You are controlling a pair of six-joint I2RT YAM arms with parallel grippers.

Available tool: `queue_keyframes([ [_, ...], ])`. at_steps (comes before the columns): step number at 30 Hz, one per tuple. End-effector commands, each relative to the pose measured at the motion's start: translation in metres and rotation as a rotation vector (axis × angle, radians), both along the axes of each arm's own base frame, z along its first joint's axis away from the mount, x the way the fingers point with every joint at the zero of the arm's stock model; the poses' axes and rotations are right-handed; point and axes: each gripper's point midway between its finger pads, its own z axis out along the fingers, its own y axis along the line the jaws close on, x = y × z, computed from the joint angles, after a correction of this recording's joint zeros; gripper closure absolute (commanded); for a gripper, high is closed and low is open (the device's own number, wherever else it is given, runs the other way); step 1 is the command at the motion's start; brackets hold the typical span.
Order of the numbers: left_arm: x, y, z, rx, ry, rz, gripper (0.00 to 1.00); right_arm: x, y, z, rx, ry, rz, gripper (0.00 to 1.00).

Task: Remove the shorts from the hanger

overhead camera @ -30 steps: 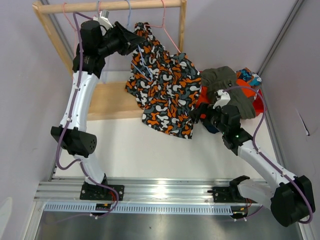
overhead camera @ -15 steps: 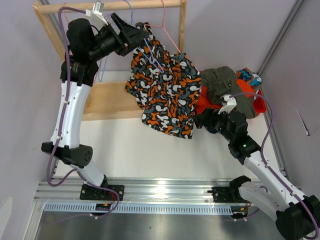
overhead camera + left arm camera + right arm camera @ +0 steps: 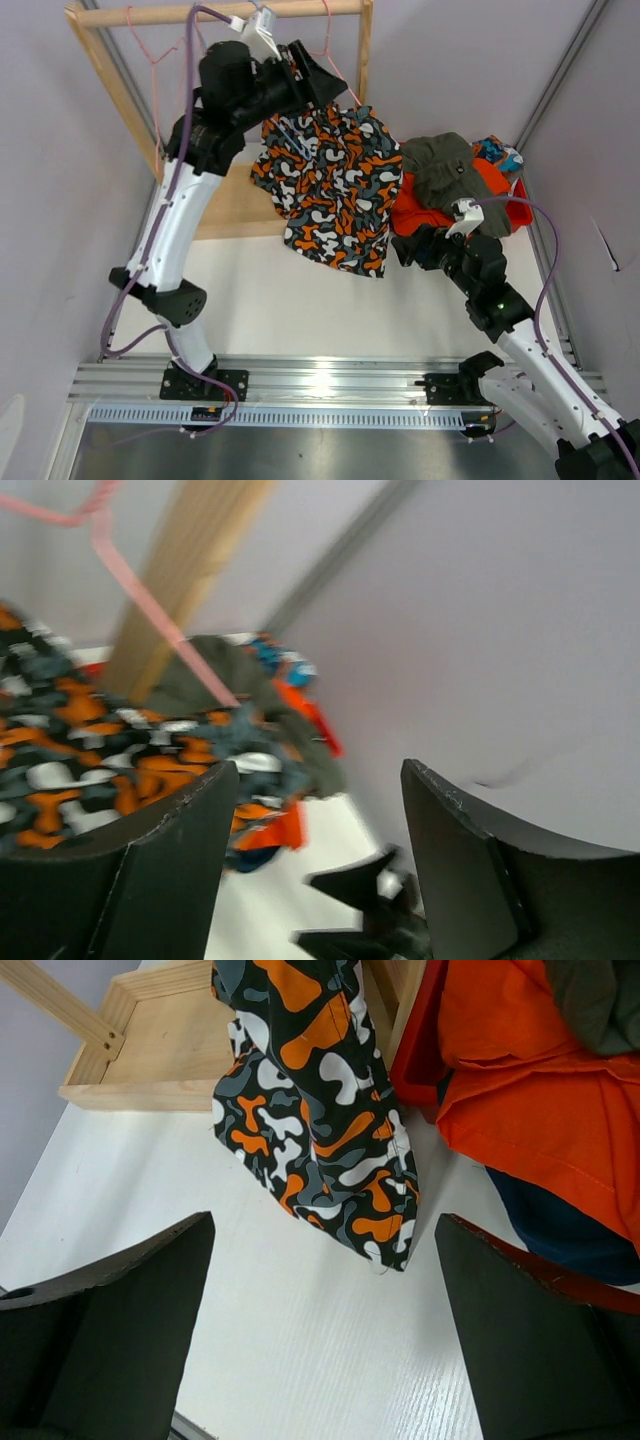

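The orange-black-white-grey blotch shorts [image 3: 330, 185] hang from a hanger at the right end of the wooden rail [image 3: 150, 14], their lower edge hanging free above the table. A pink hanger [image 3: 340, 62] sits above them. My left gripper [image 3: 322, 76] is open and empty, just above the shorts' top edge; its view [image 3: 318, 770] shows the blotch shorts [image 3: 90, 750] and pink hanger wire [image 3: 150, 588]. My right gripper [image 3: 405, 246] is open and empty at the shorts' lower right; its view [image 3: 322, 1220] shows the blotch shorts' hem [image 3: 330, 1130]. Olive [image 3: 445, 165], bright orange [image 3: 498, 185], teal-print [image 3: 497, 151] and navy [image 3: 560, 1230] shorts lie piled at the right.
The wooden rack has a flat base [image 3: 220, 205] and a right post [image 3: 366, 50]. More pink hangers [image 3: 150, 55] hang at the rail's left. The pile rests in a red bin [image 3: 517, 214]. Grey walls close in on both sides.
My left arm has swung right along the rail, from left of the blotch shorts to above their top. My right gripper has drawn back slightly toward me.
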Motion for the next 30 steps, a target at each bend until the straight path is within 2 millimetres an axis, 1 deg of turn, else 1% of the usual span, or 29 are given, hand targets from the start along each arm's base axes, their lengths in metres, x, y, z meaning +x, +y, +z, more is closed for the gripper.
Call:
queue_keyframes([
  [1, 0.039, 0.015, -0.032, 0.157, -0.012, 0.219, 0.28, -0.004, -0.005, 0.003, -0.014, -0.012, -0.012, 0.01],
  [2, 0.048, 0.018, -0.038, 0.179, -0.013, 0.267, 0.28, -0.005, -0.005, 0.002, -0.017, -0.013, -0.011, 0.0],
  [7, 0.074, 0.006, -0.053, 0.183, -0.016, 0.285, 0.29, -0.004, -0.004, -0.001, -0.018, -0.012, -0.006, 0.01],
  [10, 0.083, 0.001, -0.055, 0.173, -0.026, 0.29, 0.29, -0.004, -0.003, -0.001, -0.018, -0.012, 0.0, 0.01],
  [12, 0.091, -0.005, -0.063, 0.176, -0.019, 0.284, 0.29, -0.003, -0.003, 0.0, -0.019, -0.016, 0.002, 0.01],
  [13, 0.094, -0.006, -0.063, 0.171, -0.026, 0.289, 0.29, -0.003, -0.003, 0.0, -0.019, -0.016, 0.002, 0.01],
  [14, 0.099, -0.008, -0.07, 0.177, -0.017, 0.291, 0.29, -0.003, -0.003, -0.001, -0.021, -0.017, 0.003, 0.01],
  [16, 0.104, -0.014, -0.073, 0.164, -0.015, 0.285, 0.3, 0.001, -0.004, -0.006, -0.025, -0.007, 0.0, 0.01],
  [17, 0.108, -0.017, -0.077, 0.161, -0.01, 0.278, 0.3, 0.001, -0.003, -0.008, -0.021, -0.002, 0.007, 0.01],
  [18, 0.109, -0.021, -0.076, 0.145, -0.012, 0.271, 0.3, 0.002, -0.003, -0.009, -0.022, 0.002, 0.008, 0.01],
  [20, 0.115, -0.026, -0.083, 0.138, -0.002, 0.261, 0.3, 0.003, -0.003, -0.012, -0.025, 0.006, 0.009, 0.01],
  [21, 0.114, -0.028, -0.08, 0.124, -0.007, 0.256, 0.31, 0.004, -0.003, -0.01, -0.021, 0.003, 0.008, 0.01],
  [24, 0.115, -0.034, -0.081, 0.114, -0.012, 0.245, 0.31, 0.006, -0.005, -0.011, -0.013, 0.003, 0.01, 0.01],
  [25, 0.113, -0.036, -0.077, 0.106, -0.02, 0.238, 0.31, 0.006, -0.005, -0.011, -0.012, 0.005, 0.011, 0.01],
  [26, 0.114, -0.038, -0.079, 0.103, -0.018, 0.233, 0.31, 0.007, -0.006, -0.013, -0.01, 0.007, 0.016, 0.01],
  [28, 0.114, -0.041, -0.079, 0.087, -0.01, 0.222, 0.32, 0.008, -0.006, -0.013, -0.007, 0.01, 0.017, 0.01],
  [30, 0.111, -0.041, -0.074, 0.069, -0.008, 0.221, 0.32, 0.009, -0.006, -0.015, -0.005, 0.015, 0.019, 0.01],
])
